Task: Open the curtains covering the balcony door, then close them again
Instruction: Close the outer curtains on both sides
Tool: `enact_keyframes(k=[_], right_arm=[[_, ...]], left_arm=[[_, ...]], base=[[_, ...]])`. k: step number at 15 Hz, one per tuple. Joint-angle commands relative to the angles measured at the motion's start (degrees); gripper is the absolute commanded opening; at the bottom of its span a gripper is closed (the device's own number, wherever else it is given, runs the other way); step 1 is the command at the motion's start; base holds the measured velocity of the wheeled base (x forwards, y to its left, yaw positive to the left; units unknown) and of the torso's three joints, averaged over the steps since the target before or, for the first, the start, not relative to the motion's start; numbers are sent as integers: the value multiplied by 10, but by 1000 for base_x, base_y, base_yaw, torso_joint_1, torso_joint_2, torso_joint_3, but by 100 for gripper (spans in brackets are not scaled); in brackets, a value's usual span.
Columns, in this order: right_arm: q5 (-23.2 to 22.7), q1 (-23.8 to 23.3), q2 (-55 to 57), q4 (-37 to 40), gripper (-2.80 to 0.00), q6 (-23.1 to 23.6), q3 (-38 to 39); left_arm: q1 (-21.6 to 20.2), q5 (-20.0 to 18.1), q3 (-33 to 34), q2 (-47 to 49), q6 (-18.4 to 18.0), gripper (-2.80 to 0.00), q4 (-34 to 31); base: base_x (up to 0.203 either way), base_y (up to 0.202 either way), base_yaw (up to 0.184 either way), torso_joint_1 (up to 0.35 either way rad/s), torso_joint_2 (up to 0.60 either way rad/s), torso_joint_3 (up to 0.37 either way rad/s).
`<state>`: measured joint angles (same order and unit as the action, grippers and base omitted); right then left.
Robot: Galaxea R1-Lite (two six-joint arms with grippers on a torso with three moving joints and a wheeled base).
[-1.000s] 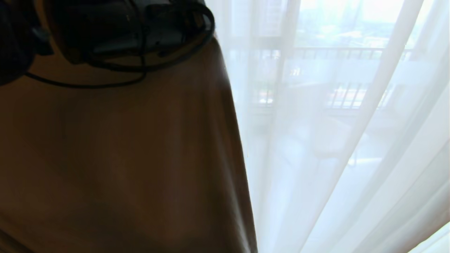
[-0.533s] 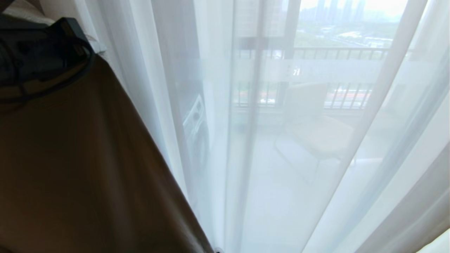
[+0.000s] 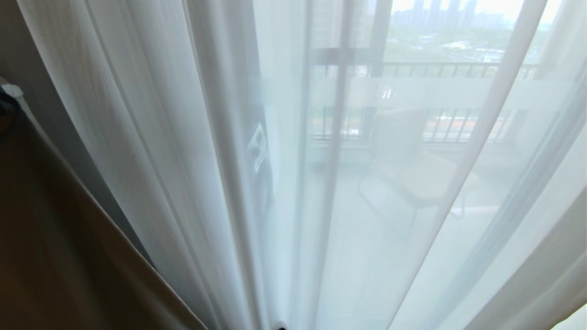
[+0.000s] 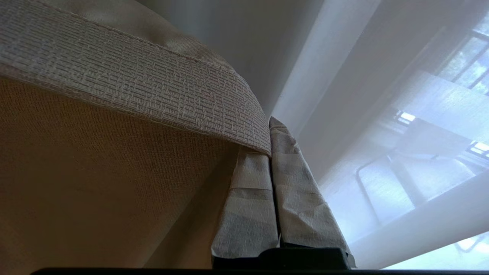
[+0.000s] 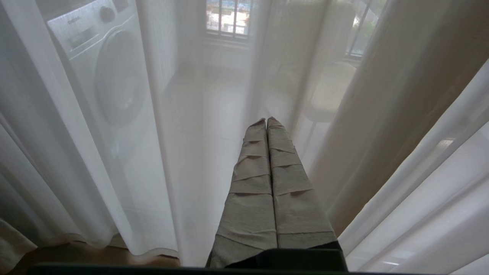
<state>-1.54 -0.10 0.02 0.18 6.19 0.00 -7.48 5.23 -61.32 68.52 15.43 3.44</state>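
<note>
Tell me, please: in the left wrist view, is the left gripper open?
No, the left gripper has its taped fingers pressed together, with the hem of the beige drape pinched between them.

From my head camera the drape [image 3: 59,247] hangs at eight o'clock, sheers [image 3: 192,160] ahead, a chair [image 3: 412,178] behind them at two o'clock.

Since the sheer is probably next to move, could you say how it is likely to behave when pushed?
The sheer hangs in soft folds, so it will probably drape around a pincer, not slide as a panel. Being see-through, it looks light. It may slip off the right pincer, whose taped fingers are shut.
</note>
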Motion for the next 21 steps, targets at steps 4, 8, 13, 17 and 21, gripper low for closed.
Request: enact_keyframes(k=[4,8,13,17,21], right_arm=[[0,0,0,0,-280,0,0],[0,0,0,0,-280,0,0],[0,0,0,0,-280,0,0],[0,0,0,0,-280,0,0],[0,0,0,0,-280,0,0]], left_arm=[[-18,-2,7,-5,0,-280,1],[-16,-7,14,-8,-6,-280,-2],[-16,-17,19,-18,-12,0,-2],[-17,-17,69,-77,-12,0,-2],[-15,-19,117,-139,-13,0,-3]], base=[[0,0,0,0,0,0],[0,0,0,0,0,0],[0,0,0,0,0,0],[0,0,0,0,0,0],[0,0,0,0,0,0]])
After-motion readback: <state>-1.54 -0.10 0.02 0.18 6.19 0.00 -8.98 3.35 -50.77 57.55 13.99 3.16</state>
